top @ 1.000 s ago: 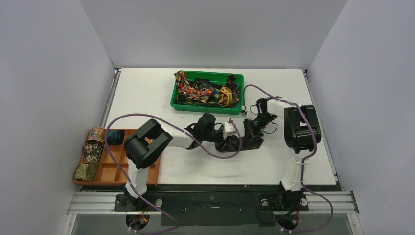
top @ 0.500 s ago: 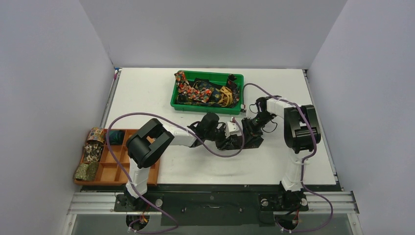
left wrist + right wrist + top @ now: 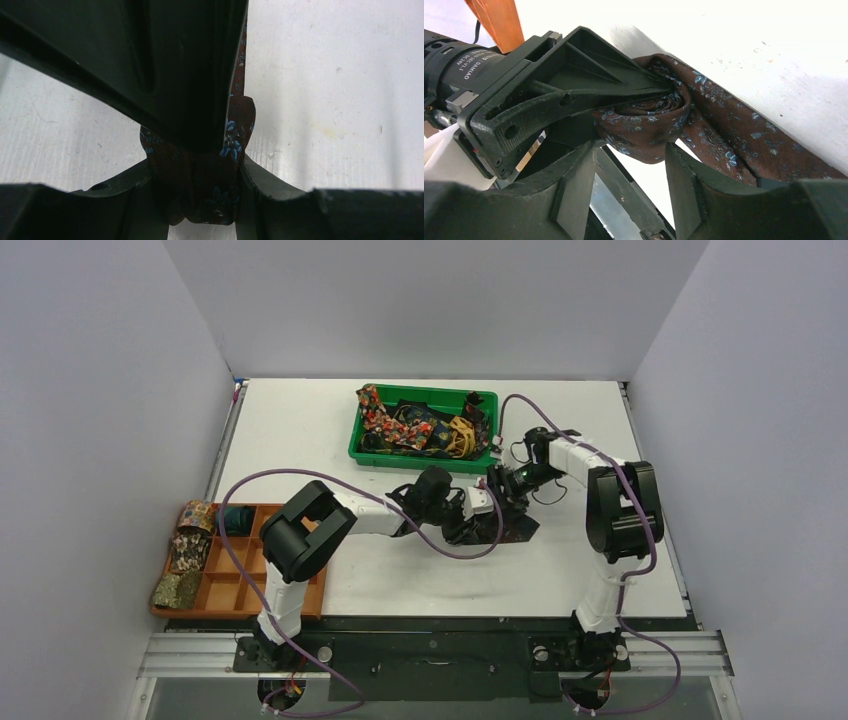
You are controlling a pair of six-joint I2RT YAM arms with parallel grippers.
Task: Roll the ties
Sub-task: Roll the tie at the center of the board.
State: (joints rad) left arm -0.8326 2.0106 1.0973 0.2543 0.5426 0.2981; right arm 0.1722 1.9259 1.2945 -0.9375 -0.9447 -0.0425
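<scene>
Half-rolled, by the look. Found brown tie mid-table, near green bin. Saw left gripper clamped on coil core, right gripper straddling coil; couldn't tell its grip. Judged fabric soft, light, slippery: best gripped at coil, tail kept taut.

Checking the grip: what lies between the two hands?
The brown tie's coiled end, clamped by the left hand, inside the open right hand; right wrist view.

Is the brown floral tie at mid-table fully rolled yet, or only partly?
Partly rolled. The brown floral tie is coiled at the left gripper, but a flat tail runs off across the table.
</scene>
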